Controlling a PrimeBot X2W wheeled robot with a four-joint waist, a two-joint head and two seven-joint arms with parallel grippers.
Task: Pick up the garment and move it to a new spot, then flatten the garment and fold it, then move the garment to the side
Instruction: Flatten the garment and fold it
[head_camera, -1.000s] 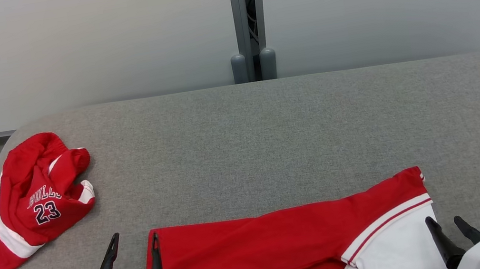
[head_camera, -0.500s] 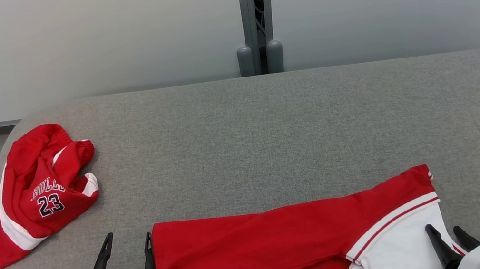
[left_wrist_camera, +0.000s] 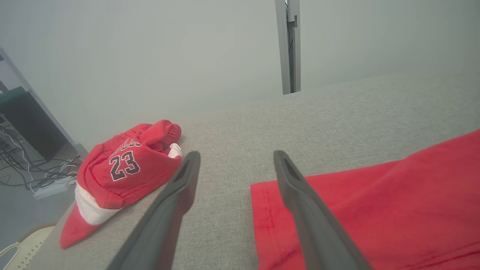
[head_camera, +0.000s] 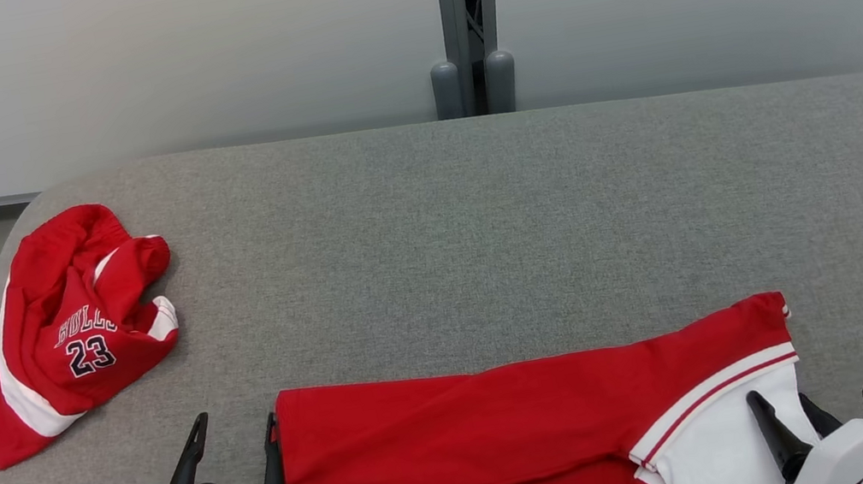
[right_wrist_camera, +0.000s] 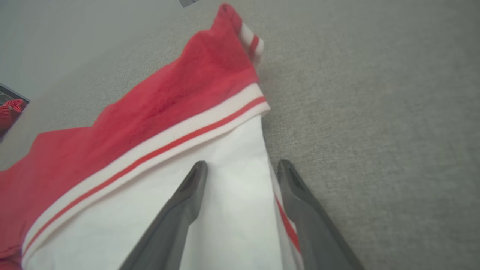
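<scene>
The garment (head_camera: pixel 513 428) lies flat along the bottom of the head view. Its long axis runs across the frame from lower left to lower right, and its near edge is cut off by the bottom of the frame. The red body fills the middle, and a white panel with a red and white stripe forms its right end.

I have one gripper at each short end. The left gripper (head_camera: pixel 237 418) sits at the lower left with its fingers spread, holding nothing. In the left wrist view, one finger lies over the garment's left hem and the other over bare bench (head_camera: pixel 481 225), so the hem runs up between them. The right gripper (head_camera: pixel 781 397) sits at the lower right, also spread and empty. In the right wrist view it straddles the outer edge of the white panel, with one finger over white cloth and the other at the edge beside grey bench. The left fingertips are well above the fabric; I cannot tell whether the right fingertips touch it.

Each arm is therefore lined up with its own end, and the cloth stretches sideways between them. My reading is that the next grasp is a pinch by the right gripper alone on the white end, to move the garment.

A second red garment (head_camera: pixel 74 333), crumpled and marked 23, lies well apart at the upper left.
</scene>
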